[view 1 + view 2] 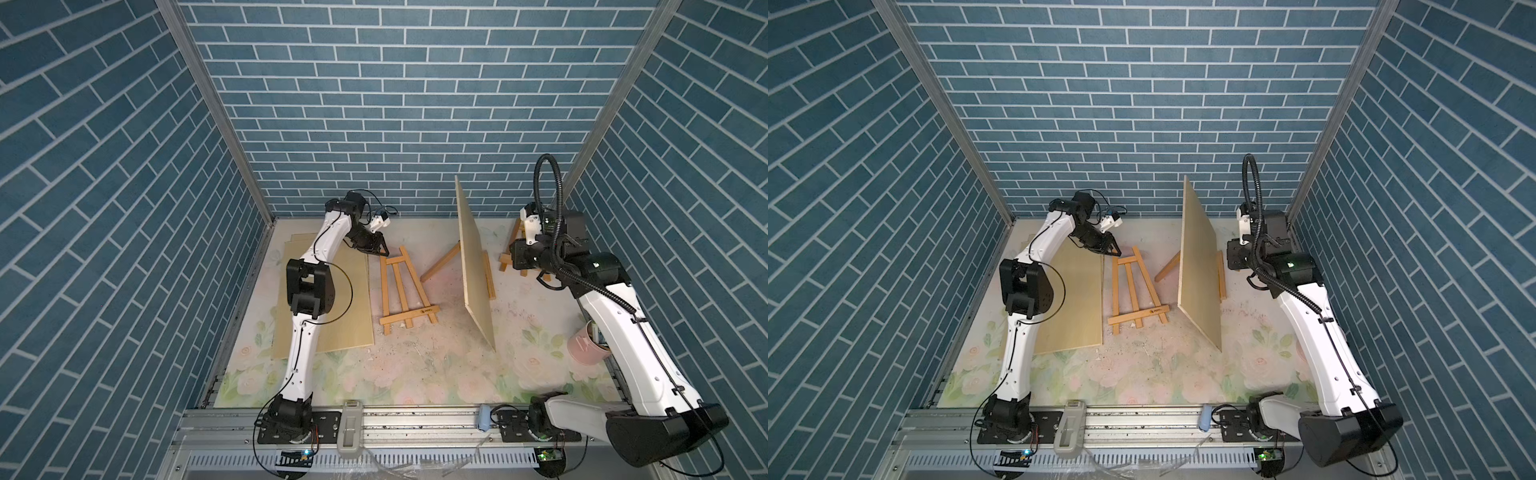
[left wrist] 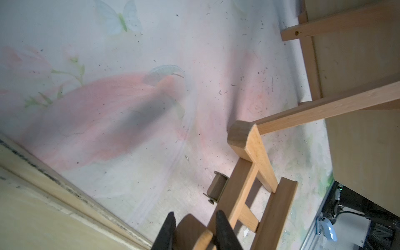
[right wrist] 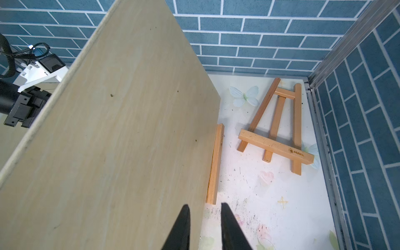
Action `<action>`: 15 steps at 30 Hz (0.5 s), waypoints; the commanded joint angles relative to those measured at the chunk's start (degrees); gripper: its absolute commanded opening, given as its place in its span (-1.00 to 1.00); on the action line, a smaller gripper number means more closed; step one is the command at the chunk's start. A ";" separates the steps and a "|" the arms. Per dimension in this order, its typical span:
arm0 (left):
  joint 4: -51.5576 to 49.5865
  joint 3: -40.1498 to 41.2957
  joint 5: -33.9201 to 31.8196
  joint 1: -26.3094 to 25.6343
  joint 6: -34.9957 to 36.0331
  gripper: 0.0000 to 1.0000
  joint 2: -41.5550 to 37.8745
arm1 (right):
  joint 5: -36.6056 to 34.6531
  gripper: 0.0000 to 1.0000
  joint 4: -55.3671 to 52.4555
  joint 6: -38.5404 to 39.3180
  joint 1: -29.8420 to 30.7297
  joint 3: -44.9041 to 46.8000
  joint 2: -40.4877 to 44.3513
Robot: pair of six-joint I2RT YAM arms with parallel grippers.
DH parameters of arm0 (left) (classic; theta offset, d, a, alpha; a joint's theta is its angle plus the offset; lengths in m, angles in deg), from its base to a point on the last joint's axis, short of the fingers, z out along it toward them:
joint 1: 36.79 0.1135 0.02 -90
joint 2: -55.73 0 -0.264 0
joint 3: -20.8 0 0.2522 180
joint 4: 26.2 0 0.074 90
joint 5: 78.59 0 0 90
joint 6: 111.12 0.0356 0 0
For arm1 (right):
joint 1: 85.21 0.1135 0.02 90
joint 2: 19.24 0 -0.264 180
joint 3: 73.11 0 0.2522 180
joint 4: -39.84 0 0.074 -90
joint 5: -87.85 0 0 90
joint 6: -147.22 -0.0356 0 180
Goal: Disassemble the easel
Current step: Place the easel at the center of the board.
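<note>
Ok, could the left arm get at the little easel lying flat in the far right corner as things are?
Probably not. The upright board stands between the left arm and that easel, and the right arm hangs over that corner too.

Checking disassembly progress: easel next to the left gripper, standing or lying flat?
Standing: in the left wrist view the easel is upright with its top and crossbar raised off the mat.
</note>
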 commanded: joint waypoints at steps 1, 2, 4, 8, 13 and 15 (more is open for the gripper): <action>7.68 0.37 -18.51 -0.37 7.60 -0.65 2.74 | -1.45 -0.47 -2.08 -1.51 0.23 0.07 0.46; 8.21 0.37 -19.16 -0.37 7.39 -0.62 2.88 | -1.54 -0.47 -2.16 -1.63 0.23 0.02 0.47; 9.24 0.37 -19.89 -0.37 7.01 -0.55 3.27 | -1.76 -0.47 -2.28 -1.83 0.28 0.10 0.56; 10.46 -0.23 -20.19 -0.38 5.79 -0.40 4.16 | -2.24 -0.47 -2.66 -2.17 0.23 0.28 0.73; 12.54 -0.52 -19.32 -0.37 4.36 -0.32 4.65 | -3.01 -0.47 -3.02 -2.38 0.25 0.58 1.15; 13.27 -0.72 -18.25 -0.37 3.63 -0.27 4.83 | -3.26 -0.47 -3.00 -2.47 0.23 0.70 1.39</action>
